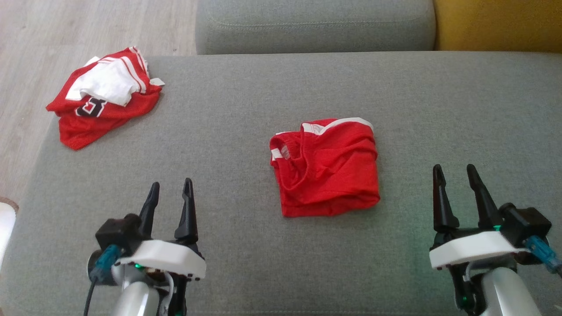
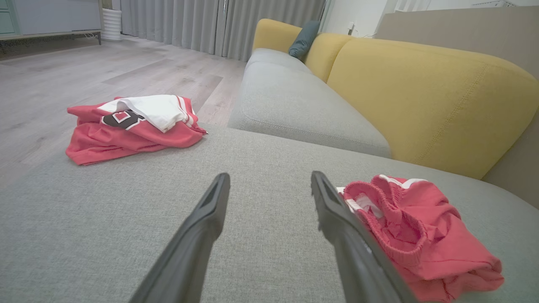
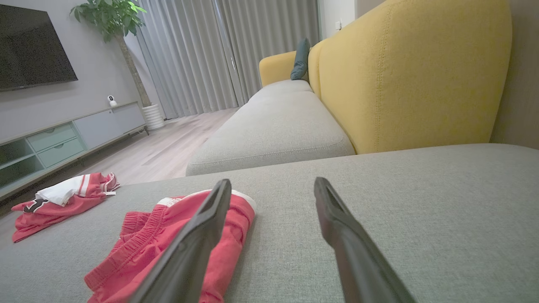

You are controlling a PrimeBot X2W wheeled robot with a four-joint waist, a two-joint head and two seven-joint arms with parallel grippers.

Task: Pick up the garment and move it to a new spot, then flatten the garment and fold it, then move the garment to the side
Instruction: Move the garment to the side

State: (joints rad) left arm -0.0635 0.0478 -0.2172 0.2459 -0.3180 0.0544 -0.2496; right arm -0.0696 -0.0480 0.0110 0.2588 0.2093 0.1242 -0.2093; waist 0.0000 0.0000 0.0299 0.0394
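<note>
The garment (image 1: pixel 327 169) is a pair of red shorts with white trim, lying folded in the middle of the grey sofa seat (image 1: pixel 246 109). My left gripper (image 1: pixel 171 183) hovers open to its lower left, nothing between its fingers. In the left wrist view the left gripper (image 2: pixel 270 176) has the garment (image 2: pixel 421 235) just right of its right finger. My right gripper (image 1: pixel 454 167) stands open to the garment's right, apart from it. In the right wrist view the right gripper (image 3: pixel 273 182) has the garment (image 3: pixel 139 244) behind its left finger.
A crumpled red and white jersey (image 1: pixel 103 101) lies at the seat's far left corner, overhanging the edge toward the wooden floor (image 1: pixel 88 26). Another grey seat cushion (image 1: pixel 316 26) adjoins the far side, with a yellow backrest (image 1: pixel 496 22) at the far right.
</note>
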